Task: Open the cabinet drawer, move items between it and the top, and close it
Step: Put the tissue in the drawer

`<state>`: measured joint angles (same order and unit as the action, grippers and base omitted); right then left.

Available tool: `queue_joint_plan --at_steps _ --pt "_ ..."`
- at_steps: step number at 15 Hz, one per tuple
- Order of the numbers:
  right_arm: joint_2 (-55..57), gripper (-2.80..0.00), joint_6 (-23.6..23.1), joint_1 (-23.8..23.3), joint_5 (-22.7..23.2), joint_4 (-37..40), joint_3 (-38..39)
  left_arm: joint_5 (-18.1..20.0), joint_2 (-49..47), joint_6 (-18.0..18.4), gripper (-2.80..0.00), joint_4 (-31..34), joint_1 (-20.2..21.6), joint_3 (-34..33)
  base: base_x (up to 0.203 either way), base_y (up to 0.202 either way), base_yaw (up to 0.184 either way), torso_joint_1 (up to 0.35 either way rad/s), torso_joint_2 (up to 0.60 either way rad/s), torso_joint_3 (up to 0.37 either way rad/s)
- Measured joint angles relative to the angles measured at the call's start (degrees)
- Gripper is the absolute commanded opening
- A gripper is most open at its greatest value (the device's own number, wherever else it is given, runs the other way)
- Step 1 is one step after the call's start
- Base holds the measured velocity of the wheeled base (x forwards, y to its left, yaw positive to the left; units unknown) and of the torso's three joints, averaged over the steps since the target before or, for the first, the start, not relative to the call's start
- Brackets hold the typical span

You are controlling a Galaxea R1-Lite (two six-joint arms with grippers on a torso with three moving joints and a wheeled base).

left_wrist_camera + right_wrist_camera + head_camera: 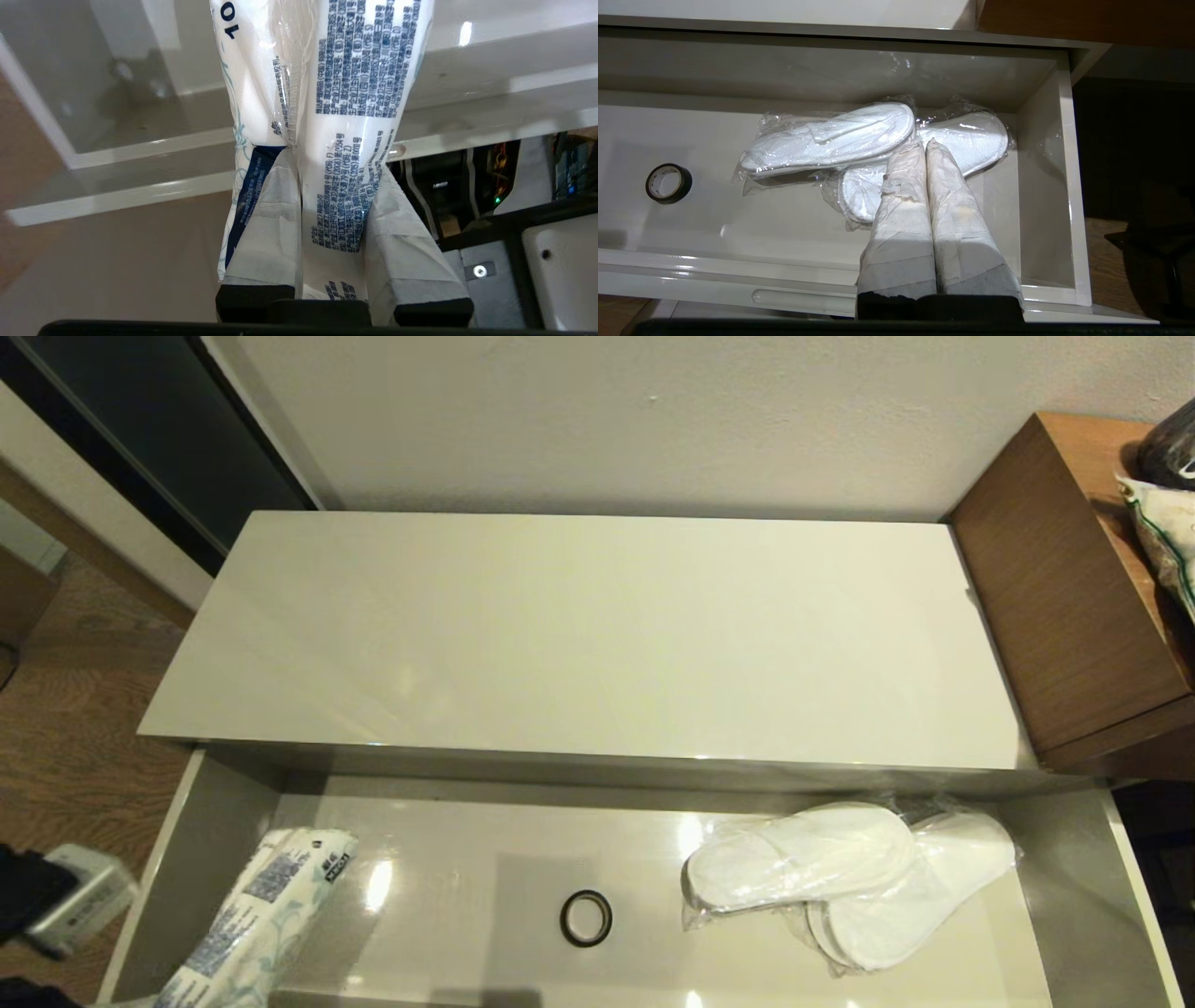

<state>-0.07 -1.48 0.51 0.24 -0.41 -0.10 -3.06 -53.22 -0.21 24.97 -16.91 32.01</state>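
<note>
Left wrist view: left gripper [334,242] jaws pinch tissue packet [327,93] above open cabinet drawer [177,859]; right gripper [924,149] jaws pressed together, empty.

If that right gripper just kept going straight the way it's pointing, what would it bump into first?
Probably the slippers in the open drawer: the shut right gripper points at them, though how far above them it sits is unclear.

A plain pale wall [653,420] behind, wood-grain floor [65,737] at left, a dark doorway [159,439], and a brown wooden unit [1064,607] at right
</note>
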Motion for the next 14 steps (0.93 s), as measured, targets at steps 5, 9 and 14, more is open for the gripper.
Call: queue_joint_plan --at_steps 5,9,14 --pt "0.00 -2.80 0.00 0.00 0.00 0.00 0.02 -4.18 -6.76 -3.51 -2.80 -17.22 0.03 -8.99 0.000 0.000 0.000 0.000 0.00 0.000" --pt "0.00 -2.80 0.02 0.00 -0.01 0.00 0.02 -10.91 -11.74 -8.96 -2.80 -23.75 0.82 -12.19 0.000 0.000 0.000 0.000 0.00 0.000" --pt "0.00 -2.80 0.00 0.00 0.00 0.01 0.02 -13.39 -19.28 -9.53 -2.80 -34.17 1.15 -15.45 0.000 0.000 0.000 0.000 0.00 0.000"
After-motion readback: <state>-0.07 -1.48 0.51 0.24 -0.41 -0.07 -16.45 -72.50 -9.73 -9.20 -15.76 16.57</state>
